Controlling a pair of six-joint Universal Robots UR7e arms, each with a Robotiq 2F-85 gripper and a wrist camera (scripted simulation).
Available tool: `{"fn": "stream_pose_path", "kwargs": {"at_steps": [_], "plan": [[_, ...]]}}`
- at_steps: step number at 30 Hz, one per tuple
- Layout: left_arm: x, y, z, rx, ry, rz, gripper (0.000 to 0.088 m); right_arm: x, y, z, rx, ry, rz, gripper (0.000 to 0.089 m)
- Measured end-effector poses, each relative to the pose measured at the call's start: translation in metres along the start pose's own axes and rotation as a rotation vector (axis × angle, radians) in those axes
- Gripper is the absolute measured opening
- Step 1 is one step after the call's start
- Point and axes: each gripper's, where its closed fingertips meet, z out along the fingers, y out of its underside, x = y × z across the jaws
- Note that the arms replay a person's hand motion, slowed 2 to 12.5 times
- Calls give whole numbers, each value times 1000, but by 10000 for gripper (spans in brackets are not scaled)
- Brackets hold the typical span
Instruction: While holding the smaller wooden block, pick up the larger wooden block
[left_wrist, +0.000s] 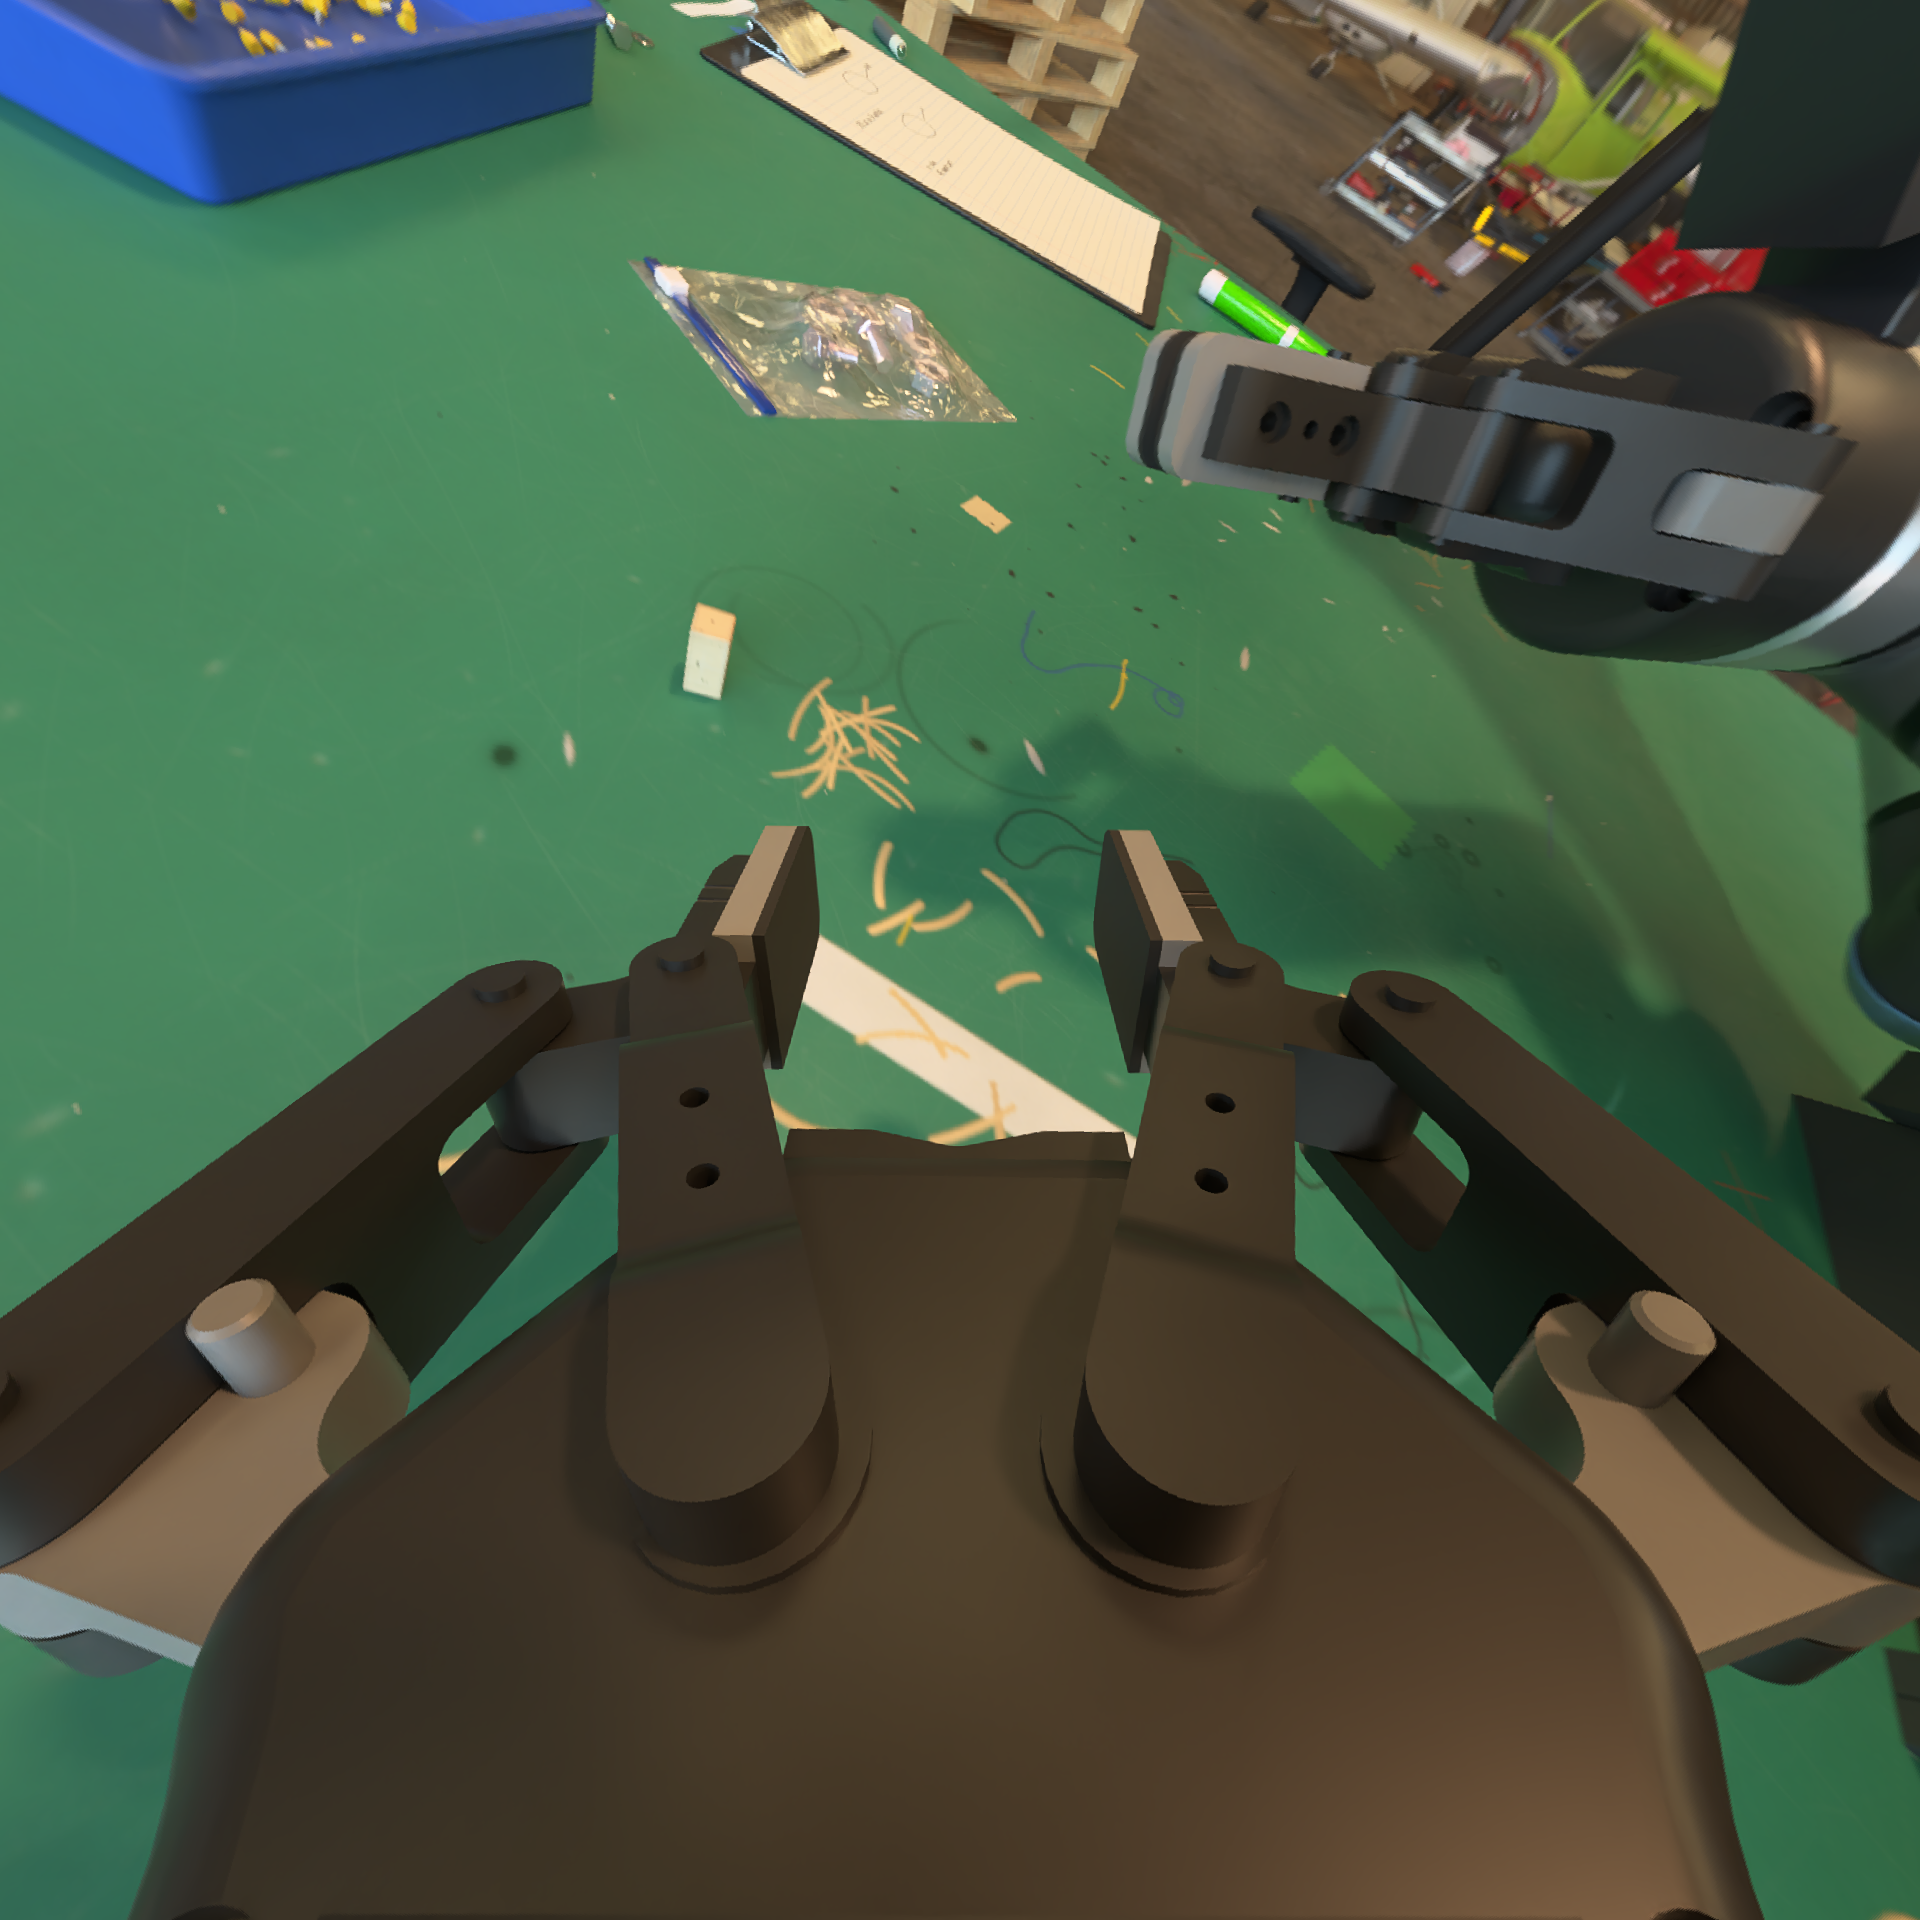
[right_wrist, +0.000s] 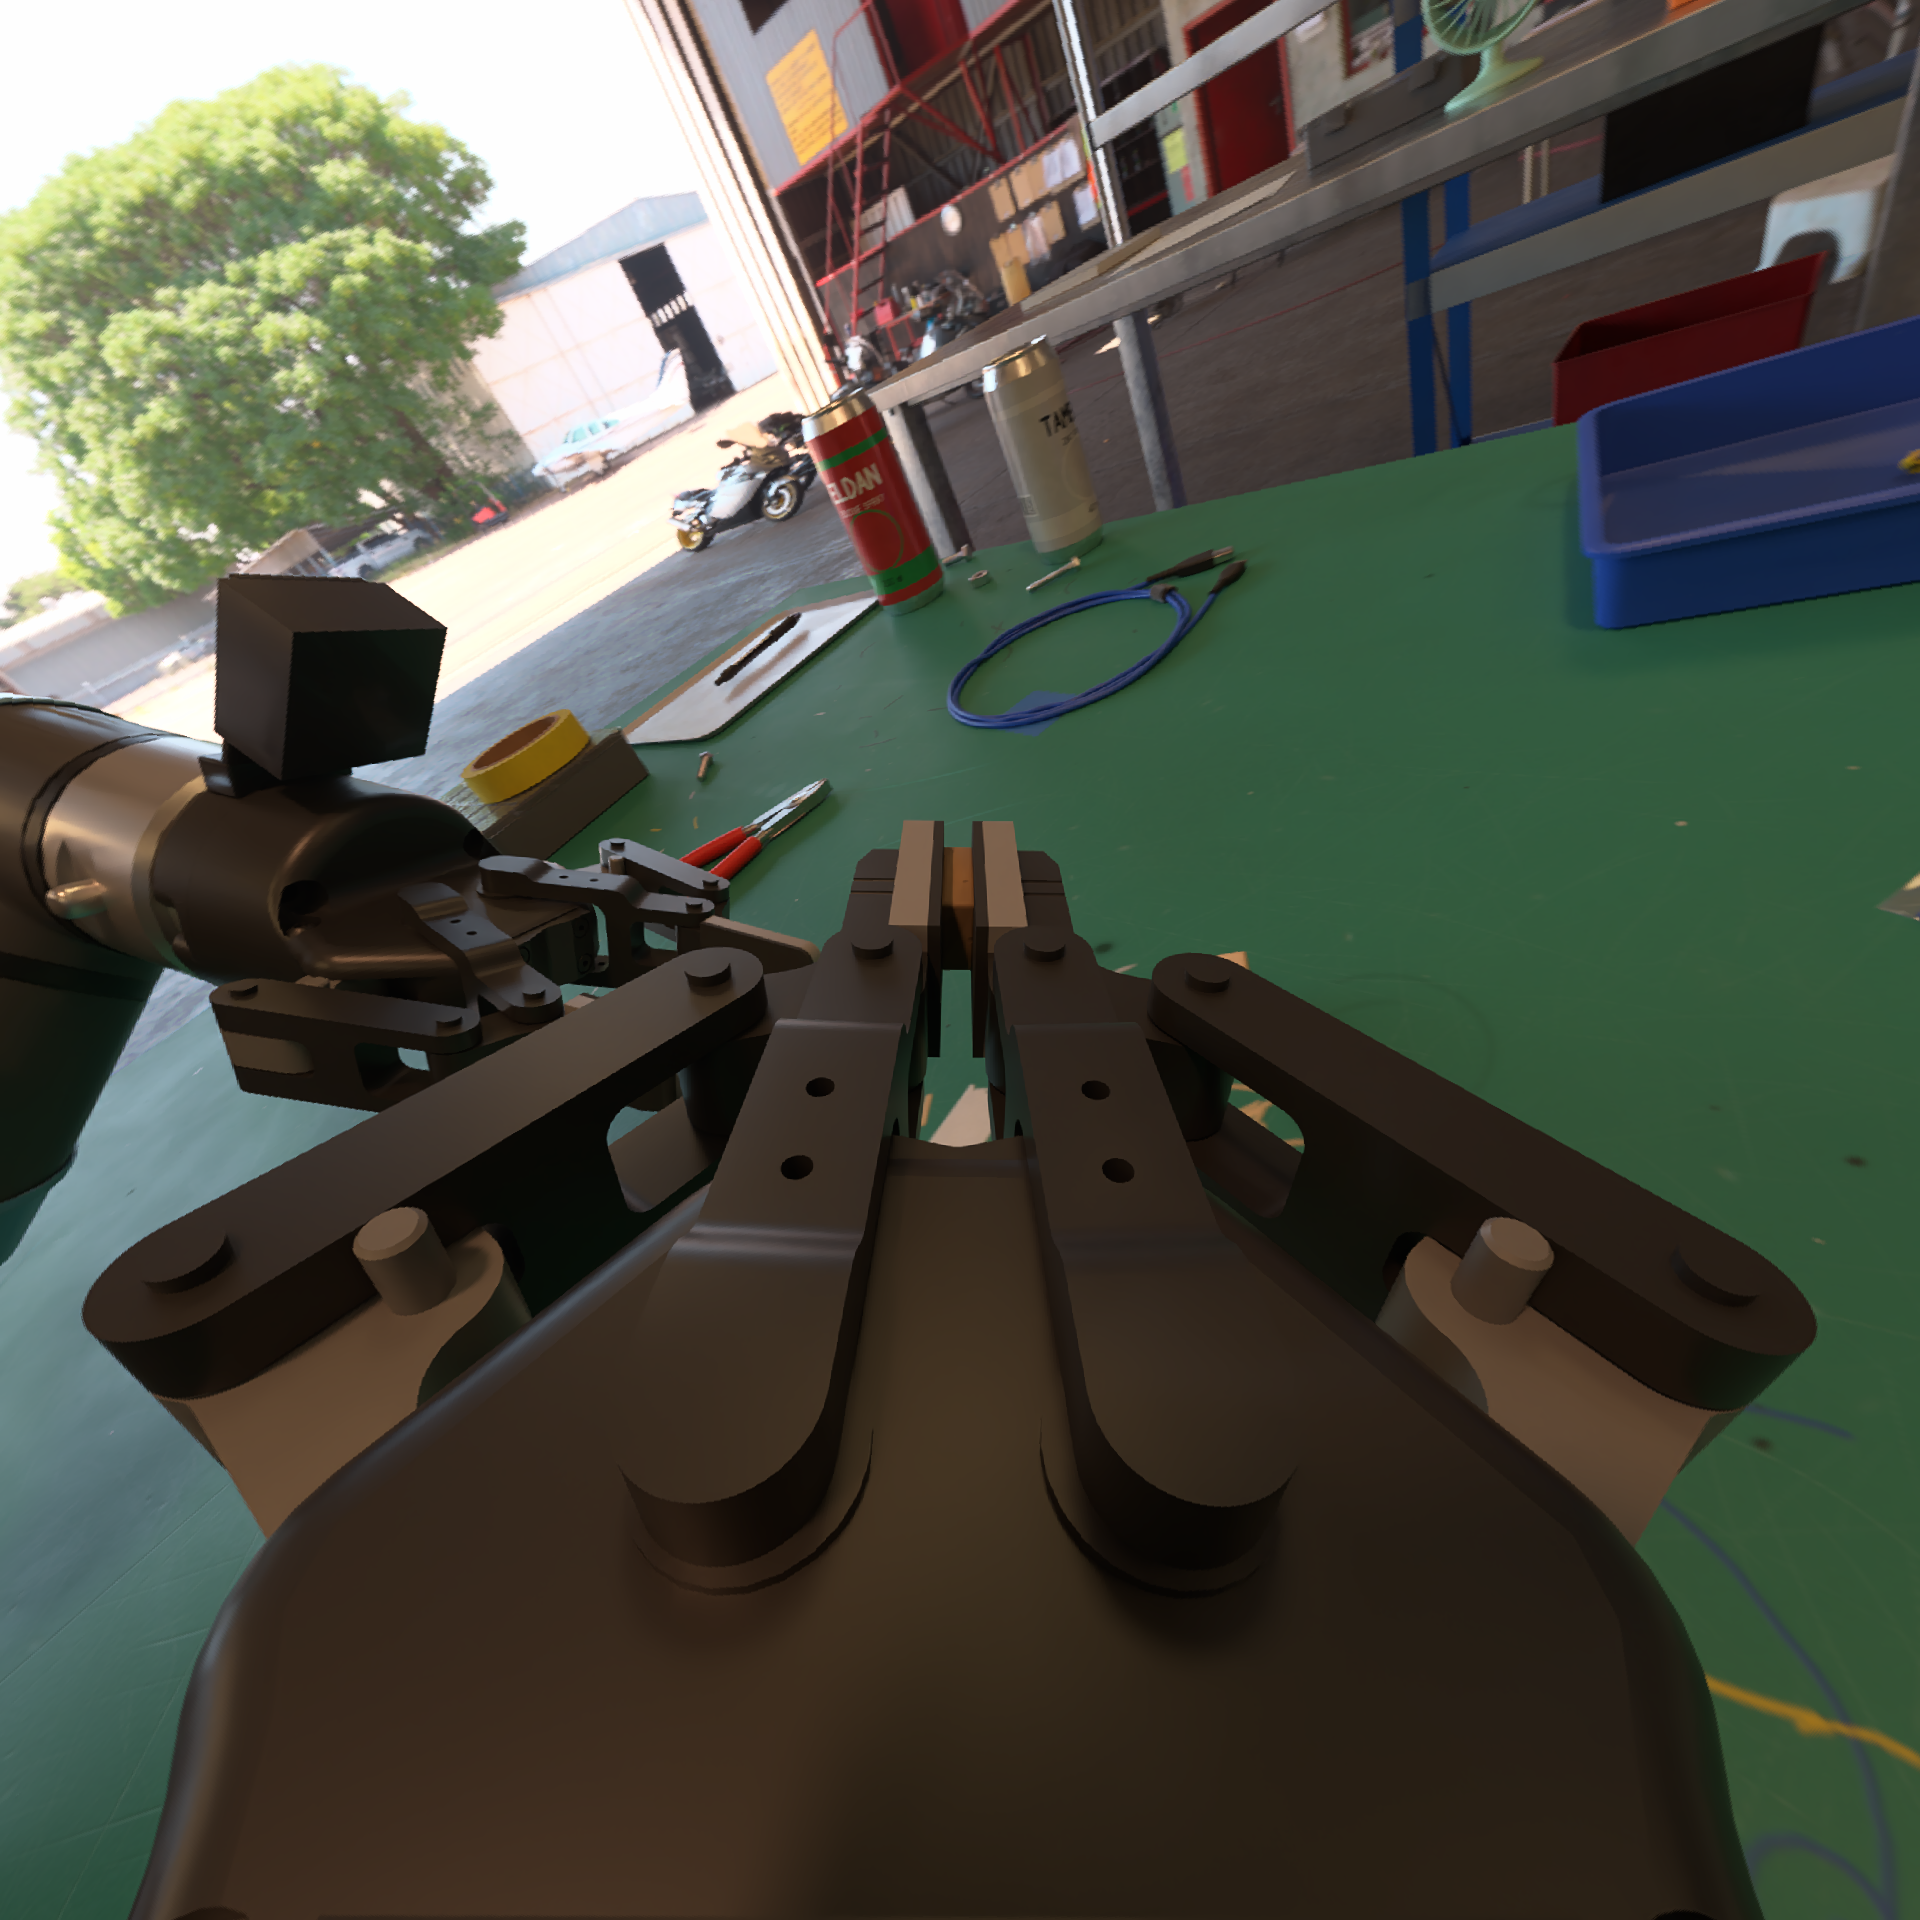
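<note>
- Ahead of the left gripper (left_wrist: 956, 914), left wrist view: fingers spread wide, nothing between them. Larger wooden block (left_wrist: 709, 650) stands on end on the green tabletop (left_wrist: 312, 520), well ahead and slightly left, apart from the wood shavings (left_wrist: 847, 748).
- Block likely light, rigid, smooth-faced; best taken across its two narrow sides, low enough not to tip it.
- Same view: bag of hardware (left_wrist: 821, 343), clipboard (left_wrist: 966, 166), green marker (left_wrist: 1257, 310), blue tray (left_wrist: 301, 94); right gripper (left_wrist: 1184, 405) hovers at right.
- Right wrist view: right gripper's fingers nearly closed on the smaller wooden block (right_wrist: 958, 904), pinched at the tips.
- Tabletop cluttered: pliers (right_wrist: 758, 831), blue cable (right_wrist: 1081, 655), two cans (right_wrist: 873, 499), yellow tape (right_wrist: 525, 753). Workshop opens to a yard beyond.
</note>
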Motion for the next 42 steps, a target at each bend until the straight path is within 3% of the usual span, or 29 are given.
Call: {"fn": "stream_pose_path", "kwargs": {"at_steps": [4,10,14,21,26,35,42], "plan": [[-4,-11,16,-21,-23,47,477,13,-2,-7,-4,63,-8,47],[-14,-20,44,-100,-45,77,473,37,10,-13,-79,166,-45,47],[-29,-25,62,-155,-95,109,456,48,17,-15,-118,199,-43,47],[-55,-25,86,-261,-202,183,302,49,18,-17,-128,192,-30,46],[-62,-24,95,-306,-230,238,295,48,18,-16,-136,188,-49,46],[-67,-25,103,-318,-262,318,373,44,21,-14,-151,175,-69,46],[-68,-19,110,-345,-241,325,455,41,24,-11,-162,149,-54,46]]}}
